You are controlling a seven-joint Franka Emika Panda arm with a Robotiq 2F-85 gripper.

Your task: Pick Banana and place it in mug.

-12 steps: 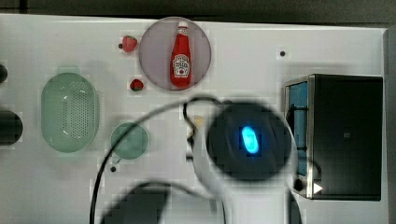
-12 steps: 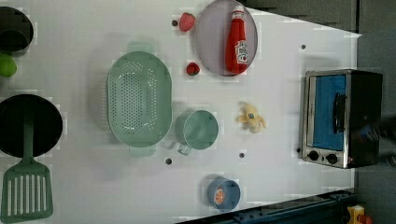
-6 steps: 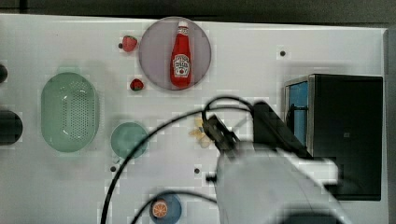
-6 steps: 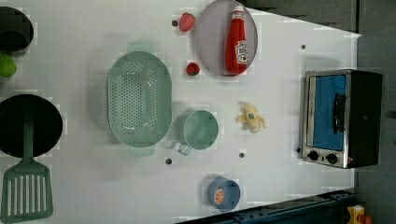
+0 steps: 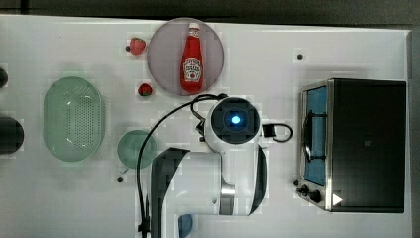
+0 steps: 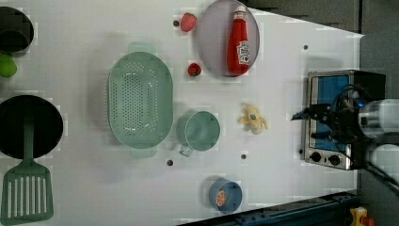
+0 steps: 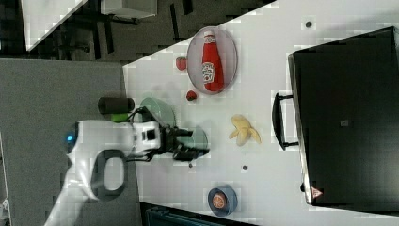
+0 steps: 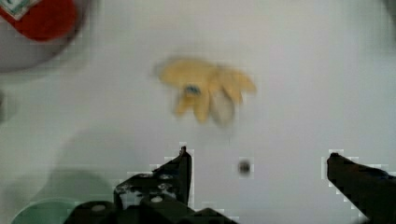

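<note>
The end effector hangs wide open and holds nothing. Well below its fingertips the banana lies on the white worktop, apart from them. In the left view, the mug stands to the banana's left.

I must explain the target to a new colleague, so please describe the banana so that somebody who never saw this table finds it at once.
In the left view, find the toaster oven at the right and the pale green mug mid-table. The banana lies on the bare white table between them, touching neither. It is the one pale yellow piece with splayed lobes, unlike the red strawberries.
</note>
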